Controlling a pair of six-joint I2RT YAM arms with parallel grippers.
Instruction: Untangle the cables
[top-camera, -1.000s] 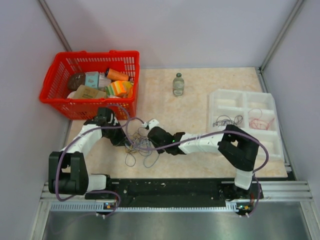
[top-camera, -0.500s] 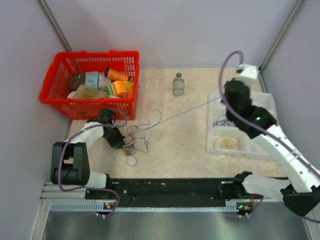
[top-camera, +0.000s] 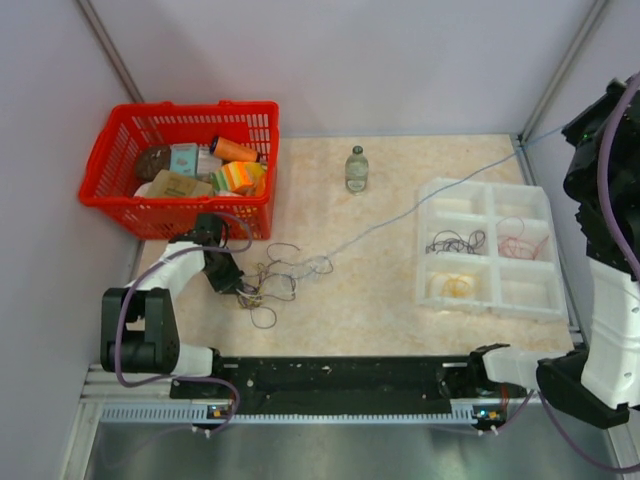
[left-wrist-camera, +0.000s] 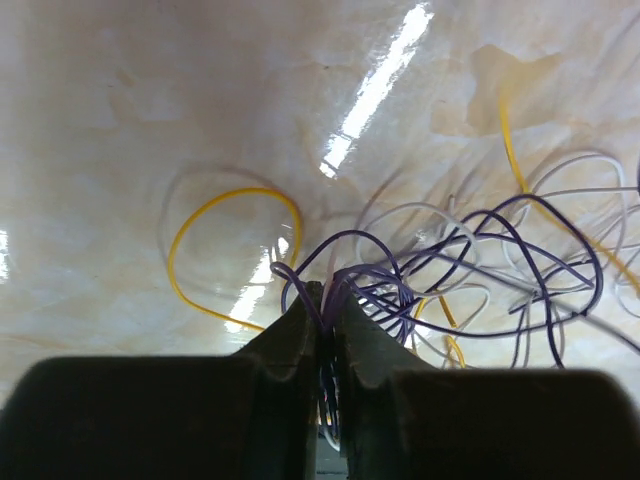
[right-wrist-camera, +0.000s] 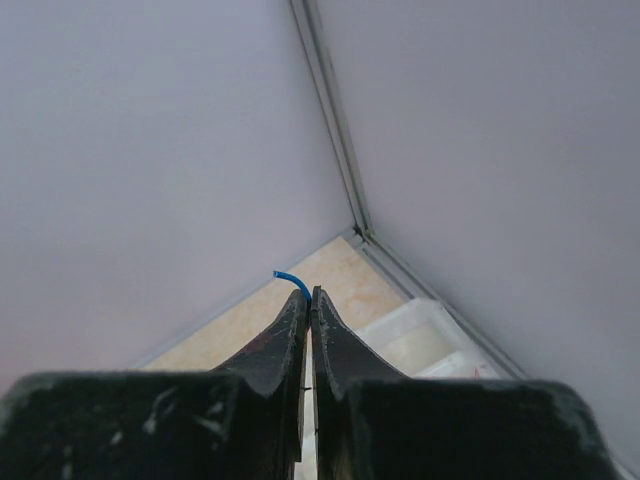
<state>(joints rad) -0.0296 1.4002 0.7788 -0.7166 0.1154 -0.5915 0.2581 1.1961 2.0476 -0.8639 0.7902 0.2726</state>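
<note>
The tangle of thin cables (top-camera: 272, 281) lies on the table left of centre; purple, white and yellow loops (left-wrist-camera: 480, 260) fill the left wrist view. My left gripper (top-camera: 228, 278) (left-wrist-camera: 327, 300) is shut on purple strands at the tangle's left side. My right gripper (right-wrist-camera: 308, 297) is shut on the end of a blue cable (right-wrist-camera: 291, 281), high at the far right. That blue cable (top-camera: 420, 204) runs taut from the tangle up past the tray toward the right arm (top-camera: 600, 180).
A red basket (top-camera: 115, 195) of groceries stands at the back left, close behind the left arm. A small bottle (top-camera: 356, 169) stands at the back centre. A white compartment tray (top-camera: 545, 300) on the right holds separated dark, red and yellow cables.
My right arm has swung from over the tray up to the far right, drawing the blue cable out longer. The tangle has spread slightly; the left gripper stays on it.
</note>
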